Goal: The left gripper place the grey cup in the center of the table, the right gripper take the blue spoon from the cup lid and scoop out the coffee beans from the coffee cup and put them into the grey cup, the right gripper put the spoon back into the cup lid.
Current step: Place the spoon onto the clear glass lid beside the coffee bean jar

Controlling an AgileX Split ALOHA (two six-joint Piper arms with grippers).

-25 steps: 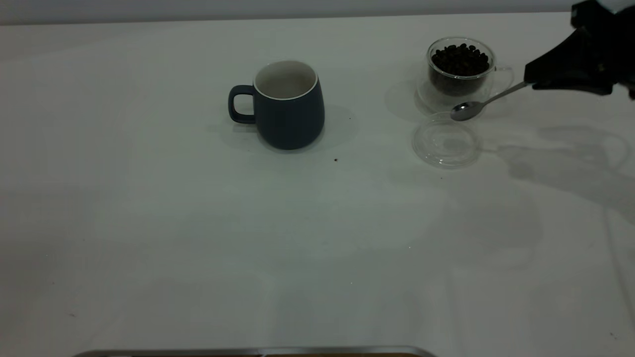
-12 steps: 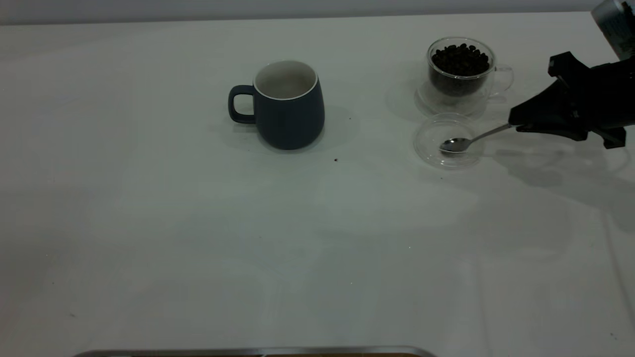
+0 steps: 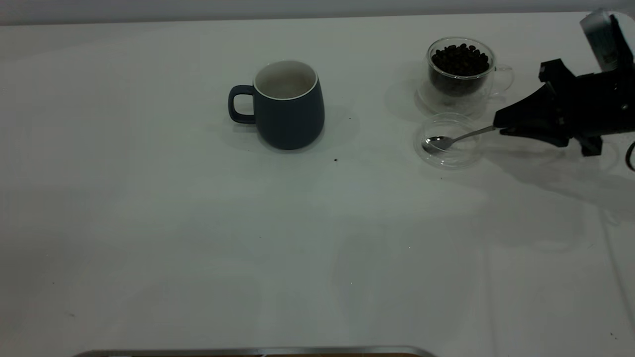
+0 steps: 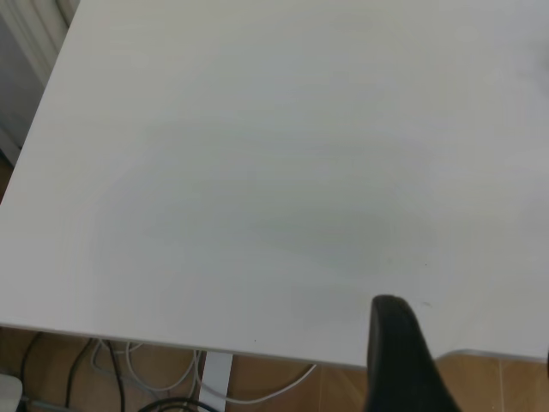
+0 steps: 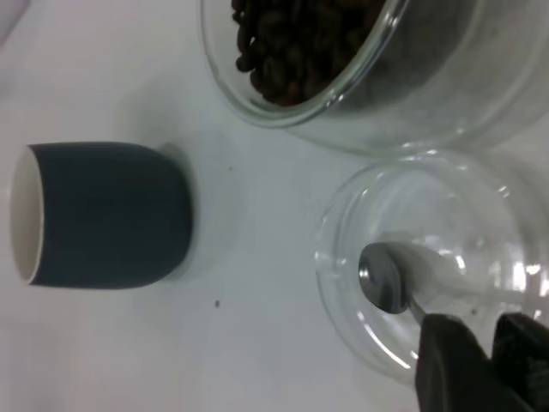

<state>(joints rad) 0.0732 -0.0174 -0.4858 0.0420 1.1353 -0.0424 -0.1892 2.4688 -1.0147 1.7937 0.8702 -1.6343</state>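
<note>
The right gripper [image 3: 497, 126] was clamped on the handle of the spoon [image 3: 449, 139], whose bowl reached out ahead of the fingertips and sat low over the lid [image 3: 447, 155], apparently touching the glass. The coffee cup [image 3: 460, 74] with its beans [image 3: 460, 58] stood just beyond the lid, off to one side of the spoon; the grey cup [image 3: 288, 106] stood well ahead, past the spoon's tip, near the middle of the table [image 3: 198, 223]. The step in hand looked like the return of the spoon. To do it well, the bowl wanted to rest well inside the rim before the fingers let go, and the gripper then wanted to draw straight back along the handle, so as not to flick the spoon or nudge the glass cup. The left gripper [image 4: 403, 360] hung over the bare table edge, far off; it was spread open.
</note>
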